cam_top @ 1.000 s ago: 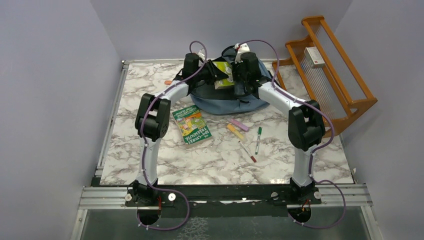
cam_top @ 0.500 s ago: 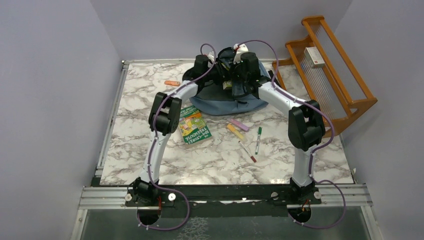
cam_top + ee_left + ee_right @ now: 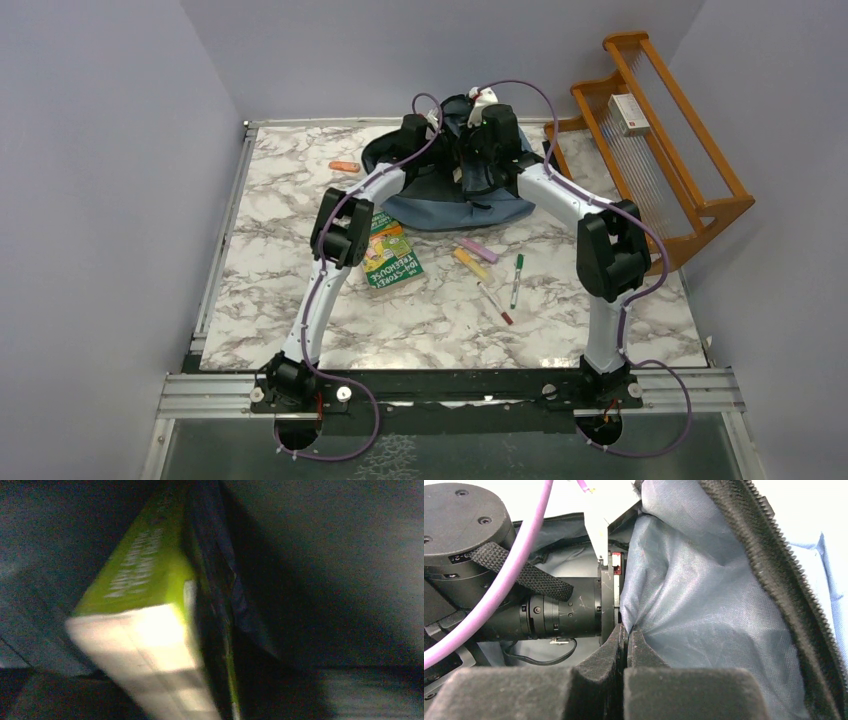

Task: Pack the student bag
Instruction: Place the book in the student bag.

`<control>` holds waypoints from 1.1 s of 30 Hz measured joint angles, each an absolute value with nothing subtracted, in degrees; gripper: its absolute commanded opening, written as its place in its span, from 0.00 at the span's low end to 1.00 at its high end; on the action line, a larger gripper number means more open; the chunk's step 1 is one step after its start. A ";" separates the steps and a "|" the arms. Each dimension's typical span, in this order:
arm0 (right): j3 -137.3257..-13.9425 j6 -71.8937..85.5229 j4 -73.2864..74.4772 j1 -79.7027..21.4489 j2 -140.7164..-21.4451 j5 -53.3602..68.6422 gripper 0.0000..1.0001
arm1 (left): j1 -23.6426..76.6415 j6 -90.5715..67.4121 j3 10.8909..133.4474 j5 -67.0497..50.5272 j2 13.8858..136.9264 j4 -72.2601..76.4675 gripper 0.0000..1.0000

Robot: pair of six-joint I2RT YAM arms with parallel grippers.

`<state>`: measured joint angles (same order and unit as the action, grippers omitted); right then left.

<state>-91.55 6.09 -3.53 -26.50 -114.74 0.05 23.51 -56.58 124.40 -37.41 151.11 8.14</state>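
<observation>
Checker: Location of slate-blue soft fabric backpack [image 3: 455, 205]?

Observer: 12 o'clock on marbled worktop [image 3: 420, 320], mouth open. Right fingers [image 3: 626, 647] pressed together, pinching its grey lining.

Checker: Nearer arm for loading?

Observer: Left arm [image 3: 340, 228], wrist inside the mouth. Its view shows lime-green thick book [image 3: 145, 595], long axis 7-to-1 o'clock, pointing deeper. Left fingers' state: open; whether moving, cannot tell.

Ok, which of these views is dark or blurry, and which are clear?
Left wrist: dark and motion-smeared, only the yellow-green book catches light. Right wrist: bright, sharp on the student bag lining; the right tool close up is soft. Top external: evenly lit, crisp, faint shadows.
</observation>
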 measured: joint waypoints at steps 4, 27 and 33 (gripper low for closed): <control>-91.55 6.24 -3.57 -26.50 -114.74 0.05 0.00 | 23.49 -54.63 125.29 -36.71 151.11 5.23 0.83; -88.09 6.55 -6.79 -26.61 -113.80 -0.10 0.00 | 20.84 -36.36 127.35 -27.05 145.93 -19.00 0.99; -87.88 6.55 -6.63 -26.68 -113.80 -0.10 0.00 | 18.13 -32.10 121.80 -23.24 139.31 -21.91 0.99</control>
<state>-87.88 6.55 -6.63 -26.68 -113.80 -0.10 18.13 -32.10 121.80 -23.24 139.31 -21.91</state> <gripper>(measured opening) 0.014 0.987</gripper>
